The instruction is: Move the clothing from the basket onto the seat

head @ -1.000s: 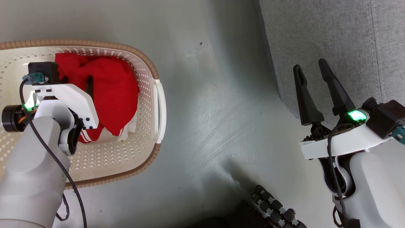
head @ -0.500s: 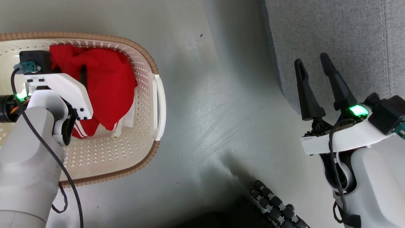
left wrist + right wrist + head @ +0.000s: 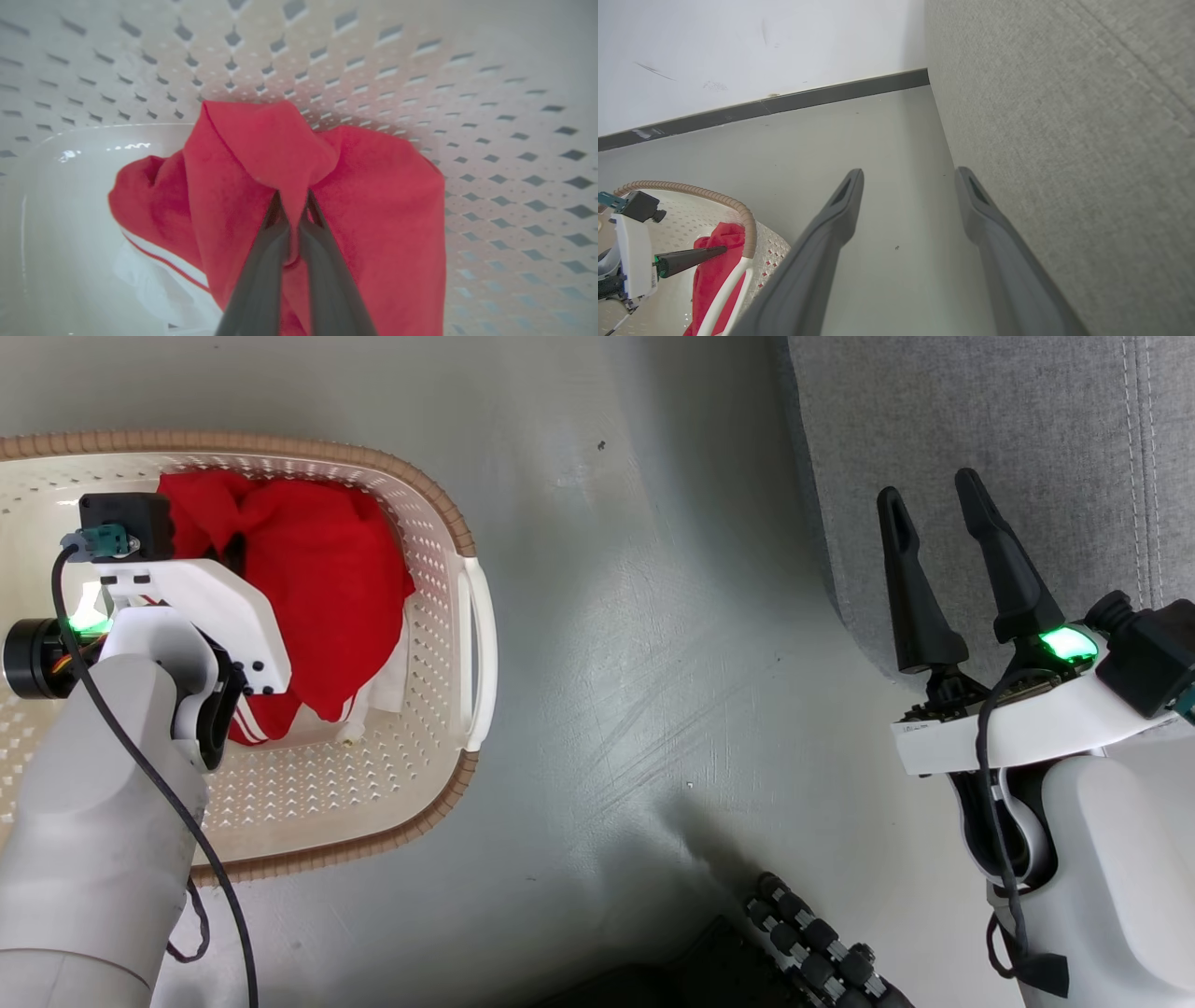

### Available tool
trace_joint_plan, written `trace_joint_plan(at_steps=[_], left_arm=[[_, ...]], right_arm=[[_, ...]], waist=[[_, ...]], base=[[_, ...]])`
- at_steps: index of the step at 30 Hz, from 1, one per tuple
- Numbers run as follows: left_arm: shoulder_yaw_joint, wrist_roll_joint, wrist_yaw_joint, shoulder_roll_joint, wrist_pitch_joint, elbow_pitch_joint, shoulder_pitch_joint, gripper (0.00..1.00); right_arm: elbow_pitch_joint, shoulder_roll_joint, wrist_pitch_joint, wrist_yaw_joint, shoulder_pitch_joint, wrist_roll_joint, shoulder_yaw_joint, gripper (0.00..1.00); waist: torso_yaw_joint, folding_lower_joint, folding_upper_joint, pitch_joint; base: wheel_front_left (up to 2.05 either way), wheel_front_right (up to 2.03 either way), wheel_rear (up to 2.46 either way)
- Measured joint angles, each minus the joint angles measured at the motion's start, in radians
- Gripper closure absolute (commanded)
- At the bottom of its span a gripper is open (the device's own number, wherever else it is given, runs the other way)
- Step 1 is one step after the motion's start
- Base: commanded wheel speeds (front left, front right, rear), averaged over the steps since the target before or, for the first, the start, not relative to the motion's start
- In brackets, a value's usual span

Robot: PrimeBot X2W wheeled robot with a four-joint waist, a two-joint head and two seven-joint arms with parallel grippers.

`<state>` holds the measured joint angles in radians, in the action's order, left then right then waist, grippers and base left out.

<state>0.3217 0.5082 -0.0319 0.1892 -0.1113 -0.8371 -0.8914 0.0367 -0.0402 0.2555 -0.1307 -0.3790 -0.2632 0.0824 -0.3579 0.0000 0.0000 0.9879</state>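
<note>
Left wrist view: our left pincer (image 3: 293, 196) clenches a thin fold of red striped fabric clothing (image 3: 383, 210) inside the cream perforated basket (image 3: 490, 116); we judge such a shallow pinch could slip. Our right pincer (image 3: 926, 490), three o'clock, hangs released.

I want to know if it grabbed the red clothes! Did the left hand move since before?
No. Against the rim of the basket the left hand sits where it was; only its fingers have shut, pinching the clothing.
</note>
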Motion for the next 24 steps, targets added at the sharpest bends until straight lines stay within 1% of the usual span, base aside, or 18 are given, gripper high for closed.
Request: trace_joint_plan(at_steps=[10,14,16,20,24], left_arm=[[-0.015,0.011,0.010,-0.021,0.064,-0.019,-0.001,1.00],[-0.021,0.021,0.026,-0.032,0.092,-0.024,0.000,1.00],[-0.023,0.027,0.027,-0.038,0.105,-0.027,0.001,1.00],[-0.029,0.048,0.036,-0.059,0.127,-0.033,0.008,1.00],[-0.029,0.060,0.055,-0.084,0.148,-0.044,0.032,1.00]], right_arm=[[-0.011,0.000,0.000,0.000,-0.025,0.018,-0.019,0.00],[-0.016,-0.001,0.000,0.000,-0.041,0.030,-0.019,0.00],[-0.019,-0.001,0.000,0.000,-0.046,0.038,-0.018,0.00],[-0.030,-0.001,0.000,0.000,-0.062,0.058,-0.018,0.00],[-0.049,-0.002,0.000,0.000,-0.071,0.065,-0.021,0.00]], waist=[[0.030,0.0000,0.0000,-0.035],[0.048,0.0000,0.0000,-0.055],[0.057,0.0000,0.0000,-0.066],[0.078,0.0000,0.0000,-0.090],[0.100,0.0000,0.0000,-0.118]], base=[[0.00,0.00,0.00],[0.00,0.00,0.00],[0.00,0.00,0.00],[0.00,0.00,0.00],[0.00,0.00,0.00]])
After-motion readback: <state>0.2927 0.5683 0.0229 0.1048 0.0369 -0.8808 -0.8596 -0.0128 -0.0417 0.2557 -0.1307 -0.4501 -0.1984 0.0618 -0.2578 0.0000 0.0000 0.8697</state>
